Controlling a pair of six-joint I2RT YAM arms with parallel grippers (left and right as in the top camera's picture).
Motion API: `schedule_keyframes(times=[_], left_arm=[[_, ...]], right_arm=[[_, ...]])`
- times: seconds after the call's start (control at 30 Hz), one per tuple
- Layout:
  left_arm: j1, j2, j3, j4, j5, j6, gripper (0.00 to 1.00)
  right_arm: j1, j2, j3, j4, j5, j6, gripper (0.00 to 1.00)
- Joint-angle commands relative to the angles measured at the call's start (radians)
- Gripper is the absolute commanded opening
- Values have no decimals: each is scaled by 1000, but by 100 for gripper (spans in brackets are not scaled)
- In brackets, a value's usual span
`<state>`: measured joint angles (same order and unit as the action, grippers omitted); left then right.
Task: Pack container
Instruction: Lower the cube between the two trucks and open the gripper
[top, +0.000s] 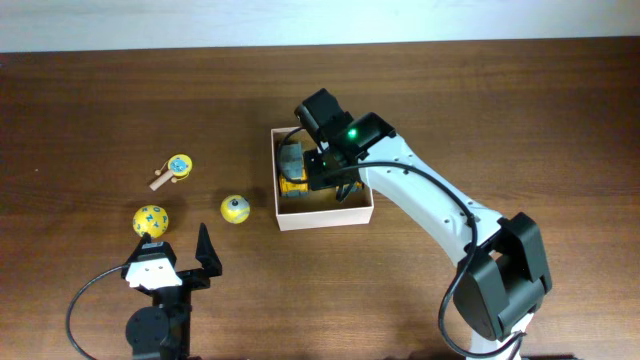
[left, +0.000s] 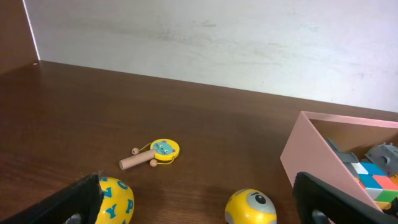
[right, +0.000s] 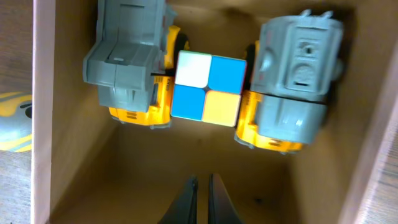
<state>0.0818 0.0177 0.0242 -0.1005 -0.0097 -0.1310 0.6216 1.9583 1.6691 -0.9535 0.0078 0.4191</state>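
Note:
The container (top: 325, 217), a square whitish box with a tan inside, stands mid-table; it also shows in the left wrist view (left: 311, 155) and the right wrist view (right: 40, 124). Inside lie two grey-and-yellow toy vehicles (right: 130, 56) (right: 295, 68) with a coloured cube (right: 207, 87) between them. My right gripper (right: 202, 180) is shut and empty, hanging over the bare box floor (top: 335, 175). My left gripper (top: 178, 250) is open and empty (left: 199, 205), raised at the front left.
A yellow ball with blue letters (top: 151, 219) (left: 118, 202) and a yellow one-eyed egg (top: 234, 209) (left: 250, 208) lie just ahead of the left fingers. A small yellow paddle toy with a wooden handle (top: 175, 168) (left: 155, 152) lies farther back.

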Motion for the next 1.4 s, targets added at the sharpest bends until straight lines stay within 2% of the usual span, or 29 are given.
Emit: schedule_keyframes(times=[0.0, 0.27, 1.37], left_arm=[[6, 1, -7, 3, 14, 16, 99], [6, 1, -7, 3, 14, 16, 99], [6, 1, -7, 3, 14, 16, 99]], right_arm=[[8, -13, -47, 42, -32, 9, 4], [8, 22, -115, 111, -61, 29, 4], [50, 115, -118, 176, 43, 47, 4]])
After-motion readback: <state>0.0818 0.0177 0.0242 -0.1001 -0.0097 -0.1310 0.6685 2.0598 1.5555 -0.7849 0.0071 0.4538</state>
